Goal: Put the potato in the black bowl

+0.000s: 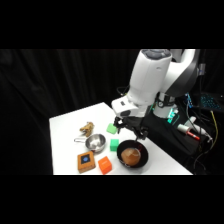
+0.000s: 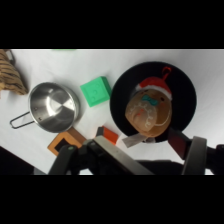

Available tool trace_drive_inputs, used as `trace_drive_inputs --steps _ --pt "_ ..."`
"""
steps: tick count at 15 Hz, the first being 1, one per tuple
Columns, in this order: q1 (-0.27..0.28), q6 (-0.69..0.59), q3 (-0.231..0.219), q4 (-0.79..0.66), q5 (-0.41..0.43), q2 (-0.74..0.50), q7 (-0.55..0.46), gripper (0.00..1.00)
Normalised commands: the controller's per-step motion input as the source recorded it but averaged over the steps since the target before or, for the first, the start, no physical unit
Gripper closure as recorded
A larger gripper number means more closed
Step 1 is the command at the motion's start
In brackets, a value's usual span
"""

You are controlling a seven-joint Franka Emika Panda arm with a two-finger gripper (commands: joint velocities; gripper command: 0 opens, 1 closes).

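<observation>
Your gripper [image 2: 152, 140] is hanging just above the black bowl [image 2: 187, 97], its fingers [image 2: 131, 140] spread apart and gripping nothing. The potato [image 2: 148, 111] is sitting inside that bowl, directly below the fingertips, wearing a small red cap. To the bowl's left you are seeing a green cube [image 2: 96, 91], then the silver pan [image 2: 53, 107]. Everything is resting on the white table [image 1: 65, 132], with black curtains [image 1: 60, 80] hanging behind.

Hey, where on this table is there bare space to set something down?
Bare patches: the table's left side beyond the tan knobbly object, and its right edge past the black bowl. It is crowded around the silver pan, green cubes and orange cube.
</observation>
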Motion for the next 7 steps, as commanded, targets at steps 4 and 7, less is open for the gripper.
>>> trace_drive_inputs --steps 4,7 --pt "-0.103 -0.38 -0.020 0.23 0.230 -0.18 -0.21 0.00" --pt "-0.080 -0.38 -0.036 0.31 0.215 -0.05 0.03 0.00"
